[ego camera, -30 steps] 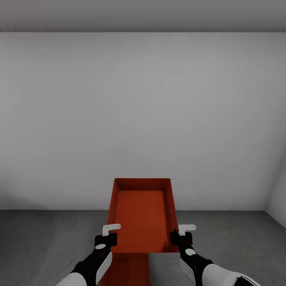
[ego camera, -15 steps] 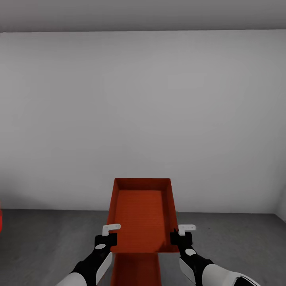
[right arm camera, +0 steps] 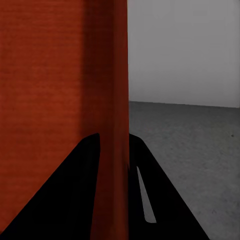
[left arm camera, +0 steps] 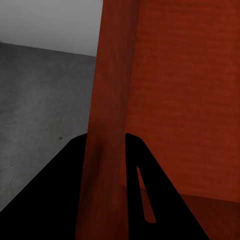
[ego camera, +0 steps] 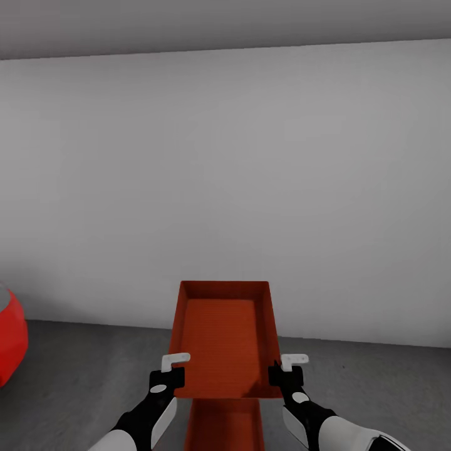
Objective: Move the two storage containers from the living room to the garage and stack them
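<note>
I hold one orange-red storage container (ego camera: 225,338) level in front of me above the dark grey garage floor (ego camera: 75,382). My left gripper (ego camera: 173,371) is shut on its left wall near the front corner, and my right gripper (ego camera: 285,369) is shut on its right wall. In the left wrist view the left gripper (left arm camera: 107,145) has the thin orange wall (left arm camera: 112,75) between its black fingers; the right gripper (right arm camera: 114,142) pinches the other wall (right arm camera: 112,75) the same way. A second orange-red container (ego camera: 224,426) lies on the floor right below the held one, mostly hidden by it.
A plain pale grey wall (ego camera: 225,163) stands close ahead and meets the floor just beyond the held container. The rounded end of a red car (ego camera: 9,341) shows at the left edge. Open concrete lies to either side of the arms.
The camera has turned, so the wall line tilted and the red car came into view at the left. The lower container shifted right in the picture. Both grippers keep their hold.
</note>
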Tool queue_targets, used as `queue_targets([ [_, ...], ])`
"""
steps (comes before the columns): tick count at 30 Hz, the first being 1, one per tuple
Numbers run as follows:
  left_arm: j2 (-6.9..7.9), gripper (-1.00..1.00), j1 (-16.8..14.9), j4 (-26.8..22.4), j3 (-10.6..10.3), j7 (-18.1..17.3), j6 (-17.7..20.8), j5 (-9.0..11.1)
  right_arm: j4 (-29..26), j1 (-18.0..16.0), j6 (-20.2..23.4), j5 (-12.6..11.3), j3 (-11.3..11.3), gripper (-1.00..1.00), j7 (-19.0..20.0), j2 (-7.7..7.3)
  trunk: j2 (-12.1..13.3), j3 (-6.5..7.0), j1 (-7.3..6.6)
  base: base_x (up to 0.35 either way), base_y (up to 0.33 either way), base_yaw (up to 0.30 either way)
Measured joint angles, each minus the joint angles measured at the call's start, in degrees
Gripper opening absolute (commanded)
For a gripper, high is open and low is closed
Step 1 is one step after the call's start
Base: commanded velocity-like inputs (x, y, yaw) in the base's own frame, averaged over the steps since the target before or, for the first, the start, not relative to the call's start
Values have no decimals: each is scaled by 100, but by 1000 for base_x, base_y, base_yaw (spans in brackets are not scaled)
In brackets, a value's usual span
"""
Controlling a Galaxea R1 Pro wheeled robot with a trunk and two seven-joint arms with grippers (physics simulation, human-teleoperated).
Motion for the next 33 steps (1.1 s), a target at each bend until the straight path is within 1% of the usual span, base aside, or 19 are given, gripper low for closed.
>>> queue_targets([
  [18, -2, -100, 0, 4, 9, -1, 1, -6, 0, 0, 3, 0, 3, -100, 0, -1, -1, 0, 0, 7, 0, 0],
  [33, -1, -100, 0, 1, 4, -1, 1, -3, 0, 0, 1, 3, -1, -100, 0, -1, 0, 0, -2, 149, 0, 0],
])
